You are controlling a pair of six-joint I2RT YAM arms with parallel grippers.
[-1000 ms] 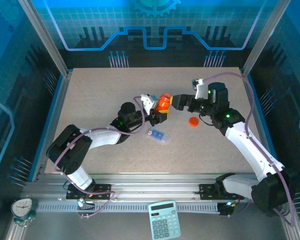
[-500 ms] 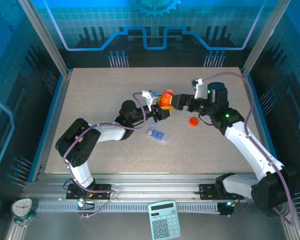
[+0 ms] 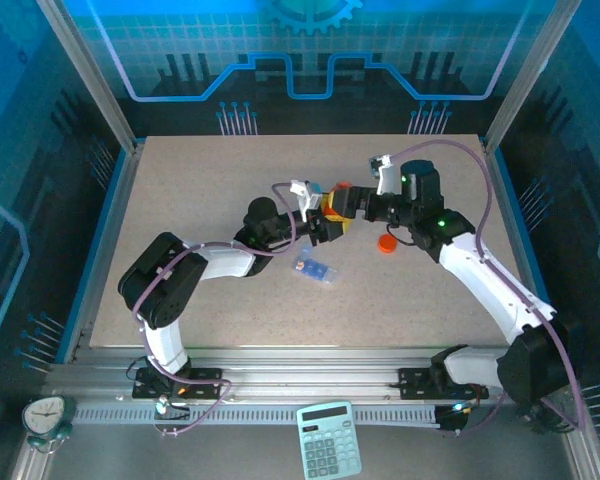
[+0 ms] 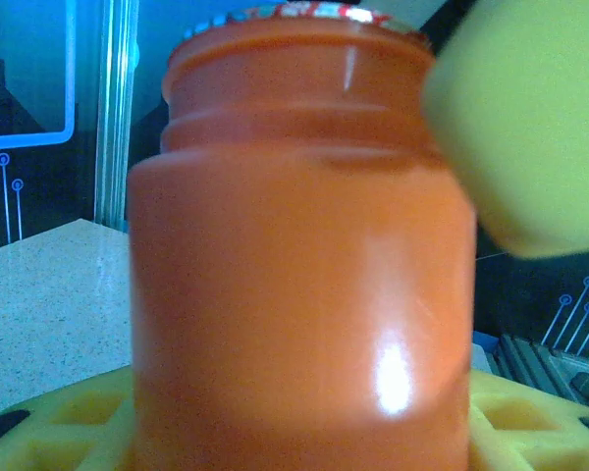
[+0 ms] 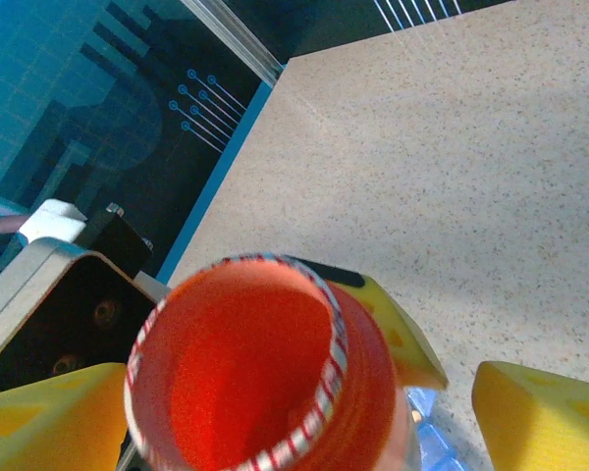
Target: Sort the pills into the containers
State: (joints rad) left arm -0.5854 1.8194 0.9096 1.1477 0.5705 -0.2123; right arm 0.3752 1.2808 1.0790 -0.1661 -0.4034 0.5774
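Working over bench (image 3: 210, 180). Left gripper (image 3: 323, 225) clamped low on orange bottle (image 4: 294, 275), carrying it off the bench. Right gripper (image 5: 299, 417) spread wide, straddling the uncapped mouth, no grip on it. Rigid glossy plastic, probably light and slick: take at mid-body, not the thin rim. Pill box (image 3: 315, 269) flat on the bench just below and to the near side of the left gripper; light, likely to skid if nudged. Cap (image 3: 386, 242) loose just behind the right gripper, beside its wrist.
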